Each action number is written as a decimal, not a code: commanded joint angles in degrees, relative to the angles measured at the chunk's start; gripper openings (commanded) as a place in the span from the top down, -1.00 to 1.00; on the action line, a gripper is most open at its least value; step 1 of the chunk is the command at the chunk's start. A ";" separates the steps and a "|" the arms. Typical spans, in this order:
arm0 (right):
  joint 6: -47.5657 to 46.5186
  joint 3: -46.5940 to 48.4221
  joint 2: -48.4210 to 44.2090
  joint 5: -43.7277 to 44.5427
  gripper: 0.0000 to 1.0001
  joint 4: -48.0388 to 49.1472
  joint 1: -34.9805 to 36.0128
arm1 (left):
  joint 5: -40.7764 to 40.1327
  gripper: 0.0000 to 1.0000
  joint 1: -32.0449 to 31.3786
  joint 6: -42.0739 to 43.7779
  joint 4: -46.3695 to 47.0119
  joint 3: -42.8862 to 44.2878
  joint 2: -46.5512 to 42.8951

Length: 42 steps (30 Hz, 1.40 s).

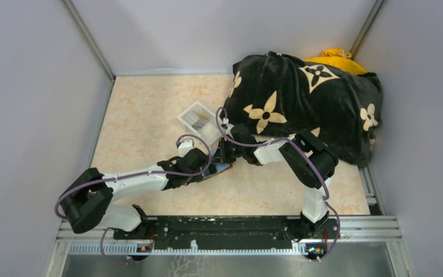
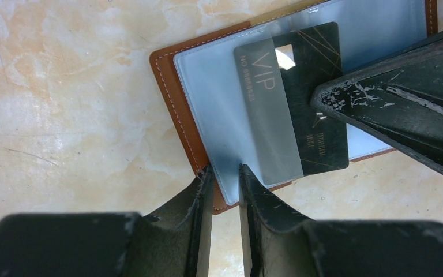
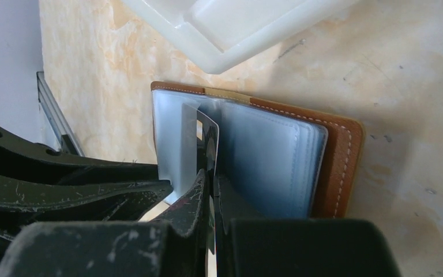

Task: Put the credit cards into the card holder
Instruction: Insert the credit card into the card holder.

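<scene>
The brown leather card holder [image 2: 167, 92] lies open on the table, its clear sleeves facing up. A black credit card [image 2: 317, 98] marked VIP sits partly inside one sleeve. My right gripper [image 3: 212, 179] is shut on this card [image 3: 207, 135], held edge-on over the card holder [image 3: 337, 161]; its fingers [image 2: 392, 109] enter the left wrist view from the right. My left gripper [image 2: 225, 173] has its jaws a narrow gap apart, with its tips down on the holder's near corner. In the top view both grippers, left [image 1: 210, 167] and right [image 1: 224, 156], meet over the mostly hidden card holder [image 1: 224, 169].
A white plastic tray [image 1: 186, 118] stands just behind the grippers, its rim [image 3: 219, 52] close above the holder. A black blanket with cream flowers [image 1: 300, 104] fills the back right, with something yellow [image 1: 334, 57] behind it. Grey walls close in the table.
</scene>
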 commanded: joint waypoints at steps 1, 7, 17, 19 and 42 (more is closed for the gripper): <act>-3.70 1.69 1.94 1.28 1.00 -6.74 3.34 | 2.31 0.43 -0.07 0.63 0.53 -3.38 2.72; -5.55 4.27 1.50 4.32 0.63 -11.40 5.13 | 2.11 0.42 -0.02 0.61 1.03 -4.26 1.09; -6.93 4.80 -1.92 10.01 0.23 -15.58 5.51 | 1.73 0.42 -0.02 -0.46 2.12 -6.38 -1.79; -7.21 5.18 -2.36 11.04 0.20 -16.28 5.53 | 1.31 0.42 -0.02 -0.85 2.36 -7.18 -3.18; -10.10 7.90 -4.88 15.82 0.16 -19.77 7.01 | -2.67 0.39 -0.06 -2.69 3.73 -9.58 -9.15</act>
